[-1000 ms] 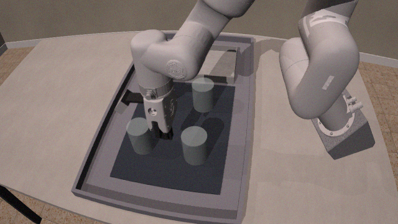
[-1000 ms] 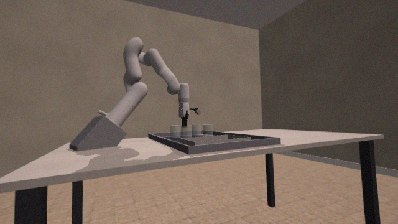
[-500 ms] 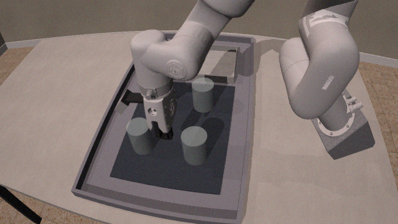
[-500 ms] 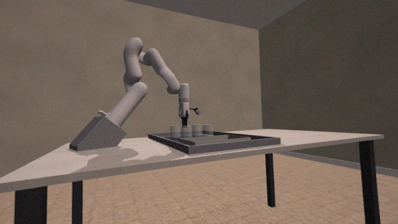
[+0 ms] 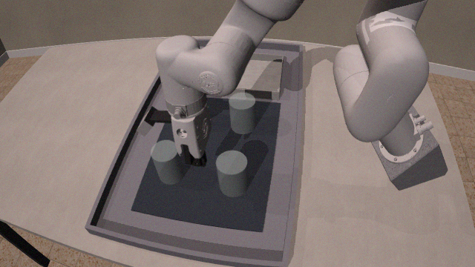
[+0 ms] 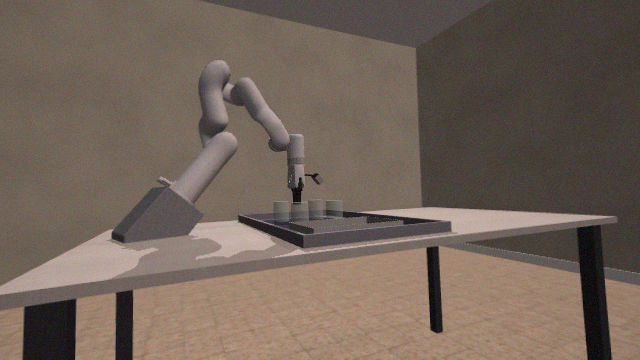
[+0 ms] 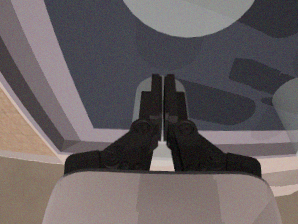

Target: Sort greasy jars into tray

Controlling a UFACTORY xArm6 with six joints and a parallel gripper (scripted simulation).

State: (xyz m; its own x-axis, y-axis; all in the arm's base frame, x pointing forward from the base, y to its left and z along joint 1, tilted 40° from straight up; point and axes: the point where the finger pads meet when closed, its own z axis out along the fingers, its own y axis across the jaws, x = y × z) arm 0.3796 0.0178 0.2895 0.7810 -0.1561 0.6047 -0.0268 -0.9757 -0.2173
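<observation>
Three pale glass jars show on the dark drying mat [image 5: 208, 185] in the top view: one at the front left [image 5: 166, 162], one at the front right [image 5: 231, 173] and one at the back [image 5: 242, 112]. The arm hides the fourth there; the side view shows it in the row [image 6: 300, 210]. My gripper [image 5: 193, 159] is shut on nothing and points down, low over the mat just right of the front left jar. I cannot tell if it touches that jar.
The tray [image 5: 265, 76] lies at the mat's far end, with no jar in its visible part. A raised grey frame [image 5: 111, 174] runs around the mat and tray. The arm's base [image 5: 412, 156] stands on the table at the right.
</observation>
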